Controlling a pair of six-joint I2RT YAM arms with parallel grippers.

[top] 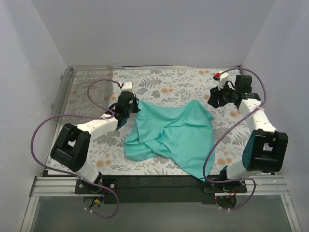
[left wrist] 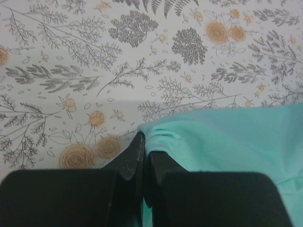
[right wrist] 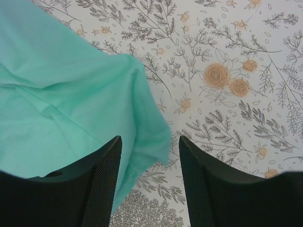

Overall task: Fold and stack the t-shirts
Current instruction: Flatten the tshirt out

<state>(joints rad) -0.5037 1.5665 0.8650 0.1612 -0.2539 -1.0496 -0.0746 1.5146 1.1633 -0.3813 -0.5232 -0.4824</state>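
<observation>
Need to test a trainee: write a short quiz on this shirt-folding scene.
1. True or false: the left end effector is shut on the edge of the t-shirt.
2. The right end effector is: A shut on the t-shirt; B open, above a corner of the t-shirt; C shut on the bin.
3. Fill in: seen from the top camera, the bin sits at the far ___ corner of the table.
Key: 1 true; 2 B; 3 left.
</observation>
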